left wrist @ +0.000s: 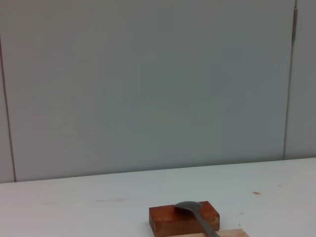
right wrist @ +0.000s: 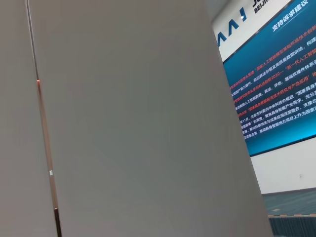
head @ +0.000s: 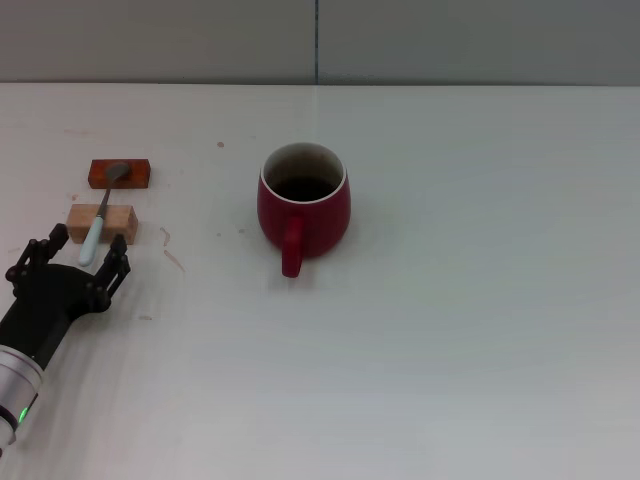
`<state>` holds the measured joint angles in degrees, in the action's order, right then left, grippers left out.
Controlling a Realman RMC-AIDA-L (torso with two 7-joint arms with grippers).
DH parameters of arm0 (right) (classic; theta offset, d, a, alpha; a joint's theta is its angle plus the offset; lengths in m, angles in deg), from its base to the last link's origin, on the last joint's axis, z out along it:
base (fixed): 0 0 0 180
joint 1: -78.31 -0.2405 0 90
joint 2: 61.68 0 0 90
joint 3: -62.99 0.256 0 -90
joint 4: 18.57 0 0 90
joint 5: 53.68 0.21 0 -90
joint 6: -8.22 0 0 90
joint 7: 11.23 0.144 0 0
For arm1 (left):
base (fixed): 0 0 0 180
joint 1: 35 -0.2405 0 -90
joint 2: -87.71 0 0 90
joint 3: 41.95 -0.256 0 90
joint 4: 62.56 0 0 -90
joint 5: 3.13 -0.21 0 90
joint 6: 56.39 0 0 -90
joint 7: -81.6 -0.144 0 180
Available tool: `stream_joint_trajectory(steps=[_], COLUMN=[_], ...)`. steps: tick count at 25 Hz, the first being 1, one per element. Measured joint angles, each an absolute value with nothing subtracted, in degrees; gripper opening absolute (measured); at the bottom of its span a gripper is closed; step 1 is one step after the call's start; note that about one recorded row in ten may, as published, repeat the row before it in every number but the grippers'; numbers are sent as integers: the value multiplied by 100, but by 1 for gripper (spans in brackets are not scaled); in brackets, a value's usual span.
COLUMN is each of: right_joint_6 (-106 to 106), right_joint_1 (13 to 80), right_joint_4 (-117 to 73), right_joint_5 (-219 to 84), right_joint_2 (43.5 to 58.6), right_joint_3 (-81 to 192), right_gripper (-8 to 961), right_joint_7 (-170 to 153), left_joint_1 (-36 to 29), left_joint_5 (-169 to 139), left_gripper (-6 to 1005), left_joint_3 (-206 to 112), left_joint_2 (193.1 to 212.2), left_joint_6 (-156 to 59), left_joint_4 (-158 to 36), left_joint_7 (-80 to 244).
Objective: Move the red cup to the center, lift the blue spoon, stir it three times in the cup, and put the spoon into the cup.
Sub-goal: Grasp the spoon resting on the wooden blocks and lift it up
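Observation:
The red cup (head: 303,203) stands upright near the middle of the white table (head: 450,330), its handle pointing toward me. The blue spoon (head: 102,215) lies across two small blocks at the far left, its grey bowl on the red-orange block (head: 120,174) and its pale handle on the tan wooden block (head: 101,223). My left gripper (head: 85,250) is open just in front of the spoon's handle end, its fingers to either side of it. The left wrist view shows the spoon's bowl (left wrist: 190,207) on the red-orange block (left wrist: 182,219). My right gripper is out of view.
The right wrist view shows only a wall panel (right wrist: 123,118) and a distant blue screen (right wrist: 276,84). A grey wall (head: 320,40) runs along the table's far edge.

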<state>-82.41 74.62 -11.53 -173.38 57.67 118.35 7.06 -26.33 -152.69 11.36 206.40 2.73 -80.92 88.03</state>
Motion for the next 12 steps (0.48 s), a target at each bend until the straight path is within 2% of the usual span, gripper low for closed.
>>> stream_joint_trajectory(steps=[6,12], right_joint_6=[-8241,-8238], right_joint_1=[7462,7462], right_joint_4=[-1147,-1153], right_joint_5=[-17338,-17338], right_joint_2=[5759,5758], right_joint_3=[11800,11801], right_gripper=[779,779], right_joint_7=[706,706], left_joint_1=[-2640,-2648], left_joint_5=[-15279,-15280], left_gripper=[729,626], left_joint_3=[1116,1102], left_joint_2=[20636,20635], left_joint_6=[301,303], left_joint_4=[-8092,-8096], left_joint_7=[8802,8802])
